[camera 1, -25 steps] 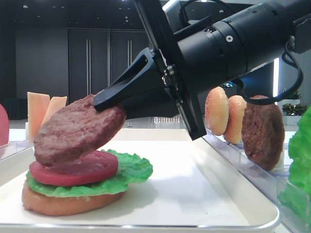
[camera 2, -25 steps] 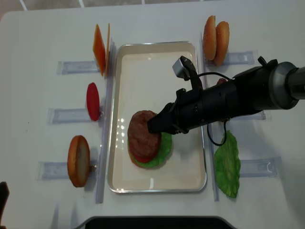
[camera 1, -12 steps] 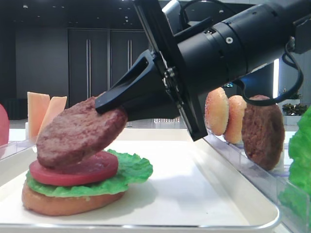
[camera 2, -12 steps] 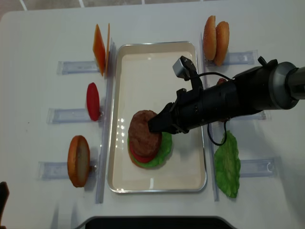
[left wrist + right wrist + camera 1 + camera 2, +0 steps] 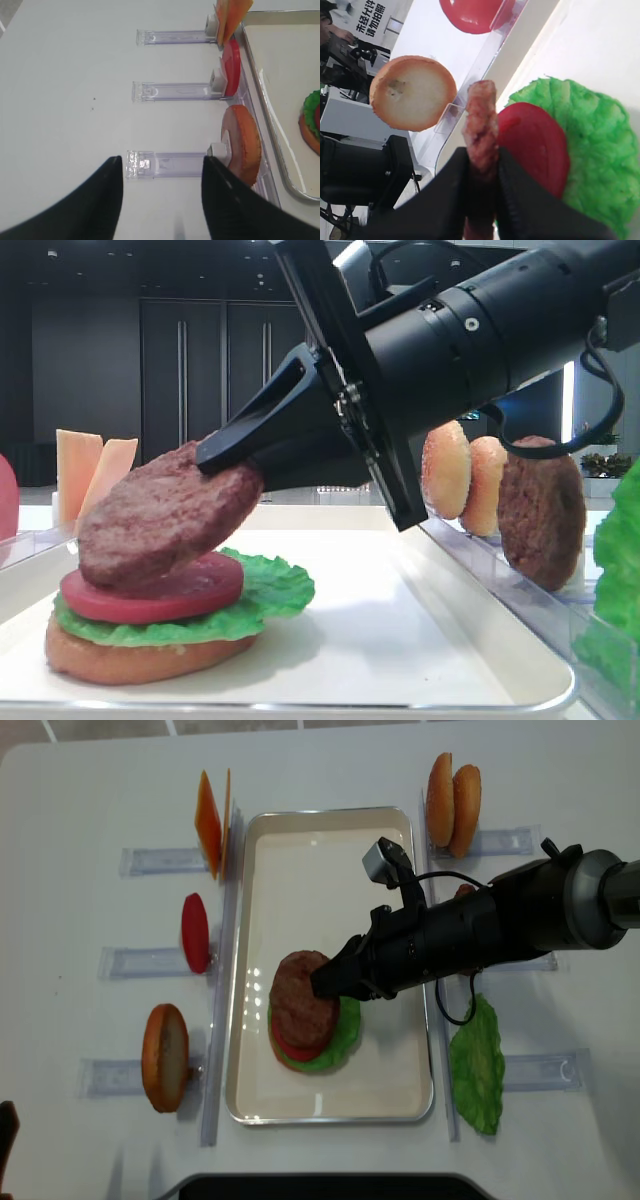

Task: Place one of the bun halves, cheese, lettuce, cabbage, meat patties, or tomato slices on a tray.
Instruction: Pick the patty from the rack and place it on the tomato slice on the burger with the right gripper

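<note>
since a second ago the held meat patty [image 5: 165,512] has shifted slightly toward the tray's middle and settled a little lower over the stack; the arm moved with it, nothing else changed.

right gripper [image 5: 482,165]: fingers [image 5: 454,186] pinched on the patty's edge, one on each face, patty seen edge-on between them in the wrist view. patty tilted, its low end touching the tomato slice [image 5: 165,592], its high end clamped.

stack on the white tray [image 5: 330,870], near-left part: bottom bun half [image 5: 130,660], lettuce [image 5: 268,590] over it, tomato slice on top, patty leaning on that.

left gripper [image 5: 162,200]: jaws spread apart, nothing between them, hovering over the table [image 5: 65,100] left of the tray, above a clear rack [image 5: 167,165] holding a bun half [image 5: 242,142].

left-side racks also hold a spare tomato slice [image 5: 194,932] and cheese slices [image 5: 209,820]. right side: two bun halves [image 5: 452,804], second patty [image 5: 542,510], loose lettuce leaf [image 5: 478,1065].
</note>
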Tool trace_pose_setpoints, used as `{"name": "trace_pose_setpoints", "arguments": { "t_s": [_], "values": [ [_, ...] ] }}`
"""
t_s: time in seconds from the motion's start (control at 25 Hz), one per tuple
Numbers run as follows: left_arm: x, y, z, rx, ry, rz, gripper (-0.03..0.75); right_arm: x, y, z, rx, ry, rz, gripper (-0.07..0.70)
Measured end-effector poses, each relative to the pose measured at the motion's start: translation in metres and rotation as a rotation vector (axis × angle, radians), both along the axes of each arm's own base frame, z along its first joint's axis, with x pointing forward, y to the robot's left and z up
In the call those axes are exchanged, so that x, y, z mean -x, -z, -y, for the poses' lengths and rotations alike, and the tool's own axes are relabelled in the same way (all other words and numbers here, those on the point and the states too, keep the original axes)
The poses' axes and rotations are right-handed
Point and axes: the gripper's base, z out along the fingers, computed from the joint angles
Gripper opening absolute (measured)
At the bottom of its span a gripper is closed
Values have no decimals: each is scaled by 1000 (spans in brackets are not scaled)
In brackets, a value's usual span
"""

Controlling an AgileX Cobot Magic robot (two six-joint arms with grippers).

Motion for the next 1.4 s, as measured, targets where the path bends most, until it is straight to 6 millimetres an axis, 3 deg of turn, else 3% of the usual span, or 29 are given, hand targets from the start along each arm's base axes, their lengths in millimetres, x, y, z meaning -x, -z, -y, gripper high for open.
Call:
{"name": "trace_pose_setpoints", "arguments": {
  "t_s": [0.36,0.68,1.4],
  "values": [
    [0,0,0,0,0,0,391,0,0,0,2,1,1,300],
    [0,0,0,0,0,0,391,-2,5,3,62,14,22,412],
    [0,0,0,0,0,0,391,-9,15,14,268,43,130,433]
  ]
}}
